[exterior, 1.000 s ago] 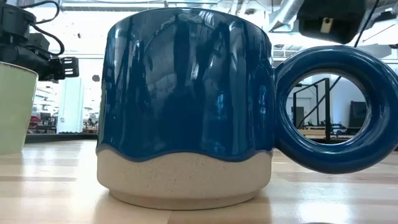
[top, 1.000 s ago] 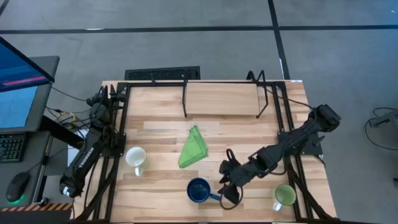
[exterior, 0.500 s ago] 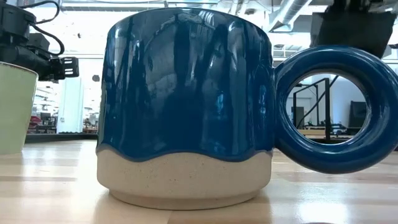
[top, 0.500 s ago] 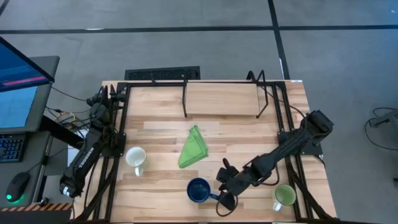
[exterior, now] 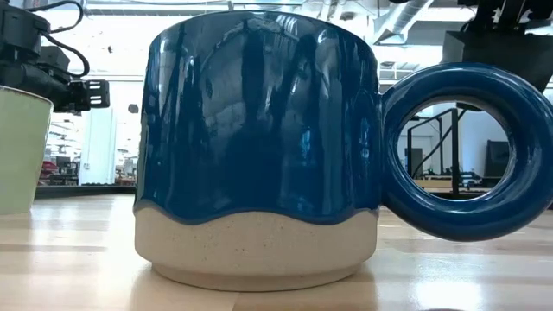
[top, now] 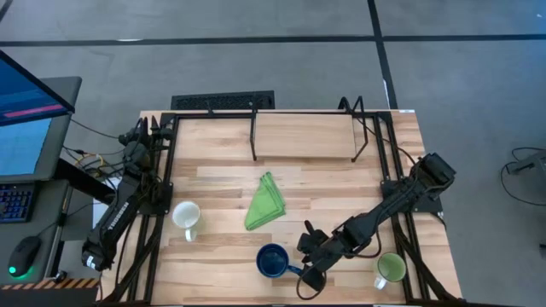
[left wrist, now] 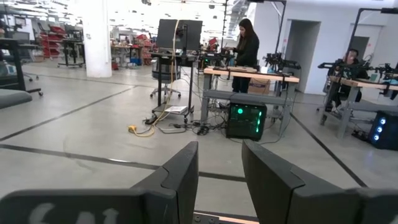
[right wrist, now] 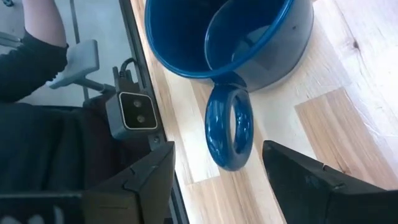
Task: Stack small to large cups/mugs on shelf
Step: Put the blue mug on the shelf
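right gripper (right wrist: 217,168) fingers spread astride dark blue mug (top: 272,259) handle; left gripper (left wrist: 219,180) fingers spread, parked table's left edge

Blue mug handle (right wrist: 229,127) between open right claw (right wrist: 217,177) fingers.

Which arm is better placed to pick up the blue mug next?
The right. Its gripper hangs open over the blue mug's handle, fingers either side. The left arm waits at the table's left edge, beyond the white mug.
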`<action>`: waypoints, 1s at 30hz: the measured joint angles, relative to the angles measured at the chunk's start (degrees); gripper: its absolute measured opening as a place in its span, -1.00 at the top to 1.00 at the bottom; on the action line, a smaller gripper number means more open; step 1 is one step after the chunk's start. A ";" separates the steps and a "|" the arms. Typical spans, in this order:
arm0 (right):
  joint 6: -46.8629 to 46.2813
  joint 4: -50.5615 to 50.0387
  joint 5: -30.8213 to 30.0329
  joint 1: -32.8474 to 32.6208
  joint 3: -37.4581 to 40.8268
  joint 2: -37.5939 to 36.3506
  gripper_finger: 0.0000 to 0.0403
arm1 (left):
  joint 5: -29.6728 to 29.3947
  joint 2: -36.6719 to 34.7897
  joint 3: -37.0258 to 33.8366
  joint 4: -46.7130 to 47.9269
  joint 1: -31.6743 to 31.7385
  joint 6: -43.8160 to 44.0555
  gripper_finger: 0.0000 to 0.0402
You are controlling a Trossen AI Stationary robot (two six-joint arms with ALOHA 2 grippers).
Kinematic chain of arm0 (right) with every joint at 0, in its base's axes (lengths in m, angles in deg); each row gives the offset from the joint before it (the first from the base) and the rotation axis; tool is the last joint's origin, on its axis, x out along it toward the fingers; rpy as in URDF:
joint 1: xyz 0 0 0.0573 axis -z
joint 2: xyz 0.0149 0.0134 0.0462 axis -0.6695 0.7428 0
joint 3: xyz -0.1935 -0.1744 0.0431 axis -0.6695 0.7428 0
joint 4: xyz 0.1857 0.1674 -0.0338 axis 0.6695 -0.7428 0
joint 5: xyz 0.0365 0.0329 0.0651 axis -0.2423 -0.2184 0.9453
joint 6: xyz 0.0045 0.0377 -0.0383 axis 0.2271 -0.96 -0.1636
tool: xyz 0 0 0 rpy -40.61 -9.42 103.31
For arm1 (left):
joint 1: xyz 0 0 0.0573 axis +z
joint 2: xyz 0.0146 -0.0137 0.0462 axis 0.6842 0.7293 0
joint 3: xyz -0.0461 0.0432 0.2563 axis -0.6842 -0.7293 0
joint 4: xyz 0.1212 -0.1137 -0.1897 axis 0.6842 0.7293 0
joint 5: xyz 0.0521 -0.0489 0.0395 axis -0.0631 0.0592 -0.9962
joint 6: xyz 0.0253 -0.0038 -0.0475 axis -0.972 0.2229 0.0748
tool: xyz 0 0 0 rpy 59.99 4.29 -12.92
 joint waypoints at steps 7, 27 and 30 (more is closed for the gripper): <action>1.04 2.65 1.49 0.07 -0.13 4.17 -0.32 | 0.00 0.00 -0.01 0.00 0.00 0.00 0.43; 4.36 4.74 2.95 0.33 0.00 6.25 -0.32 | 0.00 0.01 0.01 0.00 0.00 0.02 0.43; 4.75 4.76 2.97 0.70 0.00 6.25 -0.32 | 0.00 -0.01 0.01 0.00 0.00 0.02 0.43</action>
